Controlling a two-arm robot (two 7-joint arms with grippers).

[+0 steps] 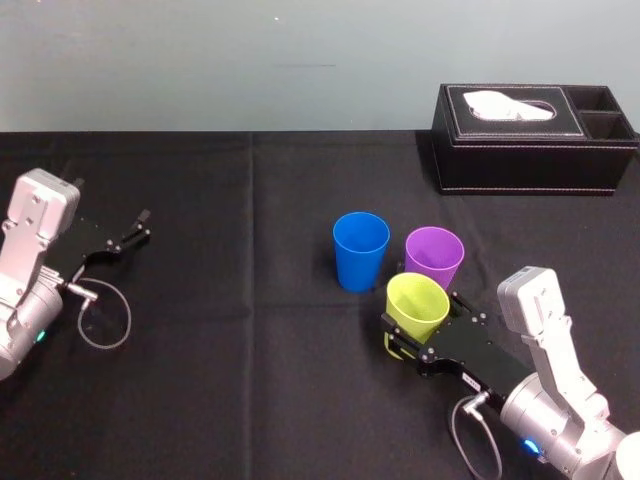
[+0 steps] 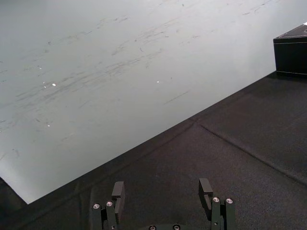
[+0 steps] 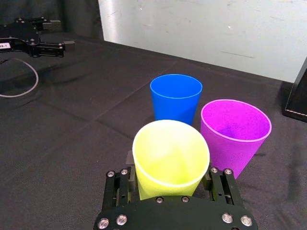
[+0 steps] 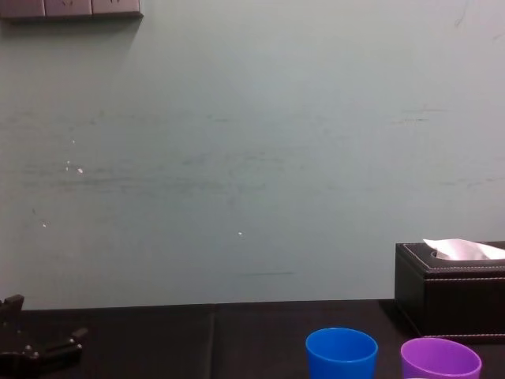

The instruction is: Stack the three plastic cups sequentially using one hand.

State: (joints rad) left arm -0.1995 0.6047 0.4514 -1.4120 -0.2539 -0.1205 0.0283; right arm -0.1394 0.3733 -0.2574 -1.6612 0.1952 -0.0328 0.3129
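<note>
The right gripper (image 1: 413,335), lower right of centre in head view, has its jaws closed onto the yellow-green cup (image 1: 417,305), one finger each side of the lower wall. The cup leans w/ its mouth tipped toward the top of the frame. The blue cup (image 1: 360,250) and purple cup (image 1: 433,257) stand upright just above it, mid-picture, side by side, near each other but apart. The left gripper (image 1: 131,232) sits at far left, jaws wide, holding nothing, idle.

Risks, as judgement: the grip is low on a smooth tapered wall, so the cup could squirt out or rotate btwn the pads if squeezed hard; thin plastic may also flex. The yellow-green rim is v. close to the purple rim, so a sideways move would prob. knock purple over or shove it into blue. If the cup goes in tilted, its base could catch the target's rim & tip it, b/c nothing steadies the light cups on the black cloth (image 1: 250,350).

Hard to tell: the held cup's base is hidden behind the gripper, so whether it's off the cloth can't be said. Whether the yellow-green & purple rims touch is unclear in right wrist view. Chest view cuts blue & purple off at the btm edge. The black tissue box (image 1: 530,135), upper right, is well apart from the cups.
</note>
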